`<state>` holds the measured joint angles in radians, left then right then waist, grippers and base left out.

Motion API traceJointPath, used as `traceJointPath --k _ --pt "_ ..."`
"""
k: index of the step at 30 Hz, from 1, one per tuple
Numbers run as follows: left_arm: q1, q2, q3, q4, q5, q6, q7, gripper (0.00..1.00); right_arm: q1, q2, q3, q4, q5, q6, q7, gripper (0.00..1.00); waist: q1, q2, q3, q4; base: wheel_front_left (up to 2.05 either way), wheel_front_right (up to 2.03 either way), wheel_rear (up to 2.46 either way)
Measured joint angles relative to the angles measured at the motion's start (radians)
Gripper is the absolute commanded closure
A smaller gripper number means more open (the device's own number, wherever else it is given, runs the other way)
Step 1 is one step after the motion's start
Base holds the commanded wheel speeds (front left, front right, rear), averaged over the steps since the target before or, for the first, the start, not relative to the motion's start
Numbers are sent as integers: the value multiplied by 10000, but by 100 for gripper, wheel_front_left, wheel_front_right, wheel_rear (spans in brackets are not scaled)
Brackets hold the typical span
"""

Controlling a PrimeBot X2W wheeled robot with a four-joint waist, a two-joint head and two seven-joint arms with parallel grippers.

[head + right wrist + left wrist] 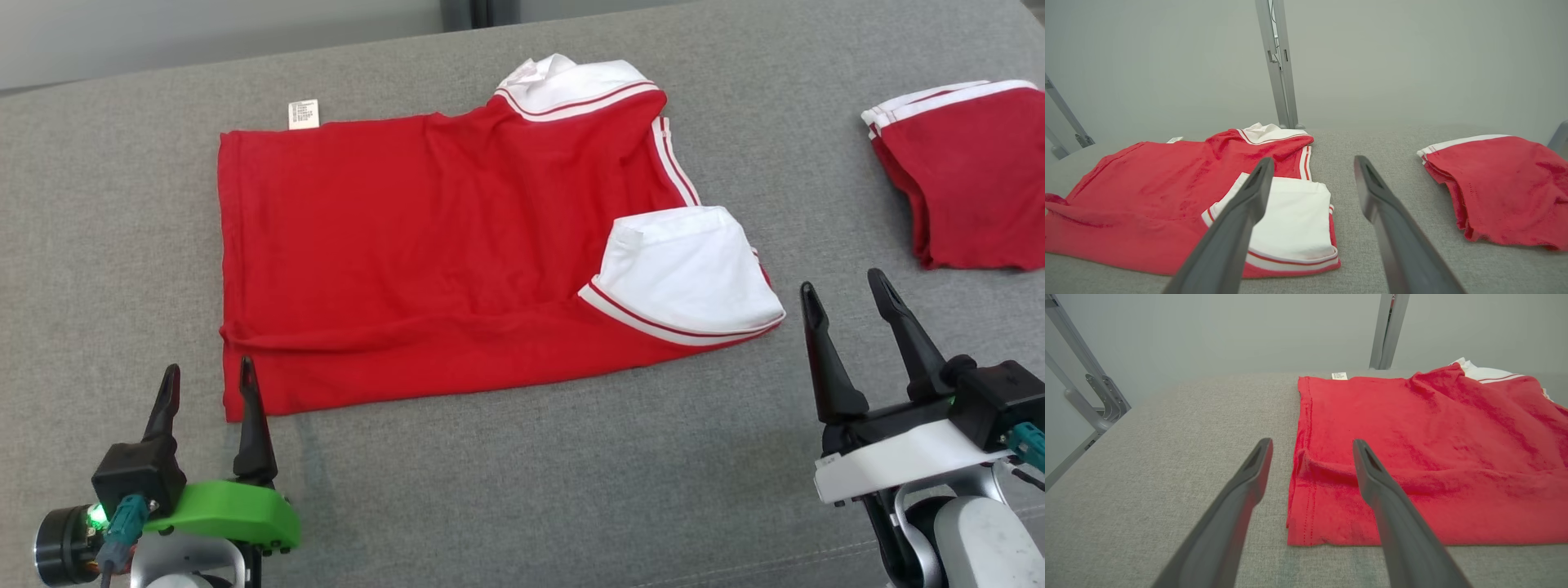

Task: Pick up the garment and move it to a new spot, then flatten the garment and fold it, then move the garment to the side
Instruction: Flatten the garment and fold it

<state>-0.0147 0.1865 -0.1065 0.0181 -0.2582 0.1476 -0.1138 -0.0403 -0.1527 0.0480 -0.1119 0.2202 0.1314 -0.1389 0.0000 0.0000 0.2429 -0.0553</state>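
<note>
The left tool stands wide, nothing between its long, tapered, matte dark fingers, which rise from a glossy green plastic mount. In the left wrist view the left tool straddles the hem: one finger over bare cloth, the other over the shirt's near corner, though I cannot tell whether it touches. The right tool, on a white mount, is spread just as wide and empty. From the left tool the red polo shirt spreads toward 1 o'clock; from the right tool it lies at 10 o'clock. The shirt is a soft knit, lying mostly flat as a rough rectangle with a low ridge of fabric near its front edge. One white sleeve, trimmed with red and white stripes, is folded over the body just beside the right tool's 10 o'clock. The other white sleeve bunches at the far edge, and a small white label pokes out at the far left. A folded red garment with white striped trim sits at the right tool's 1 o'clock, well apart from the shirt. Everything rests on a grey, coarse-woven tabletop.
</note>
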Motion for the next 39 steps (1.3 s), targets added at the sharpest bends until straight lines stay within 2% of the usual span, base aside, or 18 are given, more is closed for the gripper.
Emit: traceJointPath --k 8,18,19,20,21,22,23,24,29,32,39 --pt "-694 -161 -59 1657 -589 -385 113 0 -412 -86 -10 1935 334 0 -125 0 0 0 608 90 0 0 0" --pt "-1444 -366 -19 3127 -1400 -966 403 0 -2151 -253 834 4870 993 0 -502 0 0 0 1188 270 0 0 0" --pt "-1507 -370 -23 3216 -1519 -1057 512 4 -2291 -276 922 5150 1080 -2 -479 0 0 0 1200 294 0 0 0" --pt "-1542 -385 -23 3292 -1641 -1126 552 36 -2417 -295 1005 5354 1185 0 -523 0 0 0 1203 316 0 0 0" --pt "-1584 -382 -44 3348 -1651 -1172 608 71 -2545 -318 1110 5540 1348 0 -522 9 0 0 1198 336 0 0 0" --pt "-1604 -383 -61 3379 -1670 -1225 629 100 -2624 -330 1189 5655 1453 0 -554 50 0 0 1187 351 0 0 0" --pt "-1608 -383 -75 3405 -1726 -1287 642 100 -2681 -336 1243 5756 1534 -2 -614 64 0 0 1165 366 0 0 0" --pt "-1608 -378 -77 3425 -1730 -1302 654 100 -2707 -339 1269 5822 1603 0 -667 100 0 0 1145 377 0 0 0" --pt "-1386 -343 -157 3158 -1768 -1352 596 100 -2576 -380 1310 5868 2079 4 -920 100 0 0 973 426 0 0 0" --pt "-1004 -288 -201 2690 -1708 -1208 679 100 -2185 -470 1131 5605 2190 2 -1009 100 0 0 829 464 0 0 0" --pt "26 33 -309 1350 -1670 -926 1684 100 -579 -240 533 4445 2213 2 -1016 100 0 0 400 606 0 0 0"
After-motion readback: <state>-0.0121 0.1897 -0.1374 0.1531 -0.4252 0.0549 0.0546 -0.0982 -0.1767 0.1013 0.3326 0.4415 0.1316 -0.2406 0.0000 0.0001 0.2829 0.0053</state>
